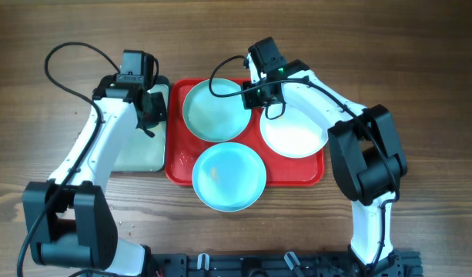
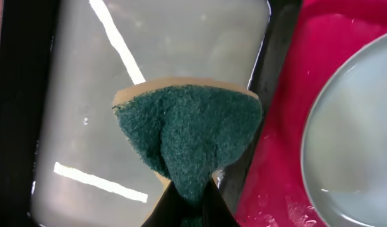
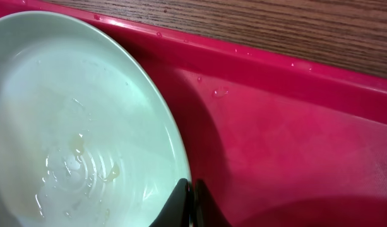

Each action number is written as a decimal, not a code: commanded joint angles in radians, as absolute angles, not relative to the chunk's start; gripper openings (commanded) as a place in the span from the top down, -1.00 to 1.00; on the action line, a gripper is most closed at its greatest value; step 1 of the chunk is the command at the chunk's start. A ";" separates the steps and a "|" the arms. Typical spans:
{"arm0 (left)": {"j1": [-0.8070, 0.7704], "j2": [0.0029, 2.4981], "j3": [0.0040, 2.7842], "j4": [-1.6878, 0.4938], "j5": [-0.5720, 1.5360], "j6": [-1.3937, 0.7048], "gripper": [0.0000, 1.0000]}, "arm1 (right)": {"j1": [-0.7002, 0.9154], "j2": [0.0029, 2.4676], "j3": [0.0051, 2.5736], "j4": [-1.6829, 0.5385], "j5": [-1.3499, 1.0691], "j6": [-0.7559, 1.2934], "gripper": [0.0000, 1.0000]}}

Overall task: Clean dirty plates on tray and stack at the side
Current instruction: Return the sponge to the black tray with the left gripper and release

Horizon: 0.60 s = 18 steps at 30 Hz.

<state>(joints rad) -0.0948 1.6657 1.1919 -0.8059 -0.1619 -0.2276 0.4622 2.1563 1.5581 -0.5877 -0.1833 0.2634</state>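
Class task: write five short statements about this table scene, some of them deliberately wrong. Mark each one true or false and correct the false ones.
1. The left tool holds a green sponge. True.
2. The sponge hangs over the red tray. False: it is over the grey-green tray.
3. The white plate lies at the red tray's right end. True.
4. The plates are stacked in one pile. False: the upper aqua plate, the lower aqua plate and the white plate lie spread out on the red tray.
5. The right tool stands wide open. False: it is shut at the upper aqua plate's rim.
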 commanded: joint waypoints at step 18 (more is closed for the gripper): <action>0.044 1.684 0.984 -0.580 -0.125 0.048 0.91 | 0.468 2.171 1.549 -0.578 -0.203 0.258 0.91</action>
<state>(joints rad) 0.0422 1.6699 1.0199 -0.6071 -0.1333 0.0132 0.4622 2.1563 1.5581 -0.5823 -0.1833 0.2634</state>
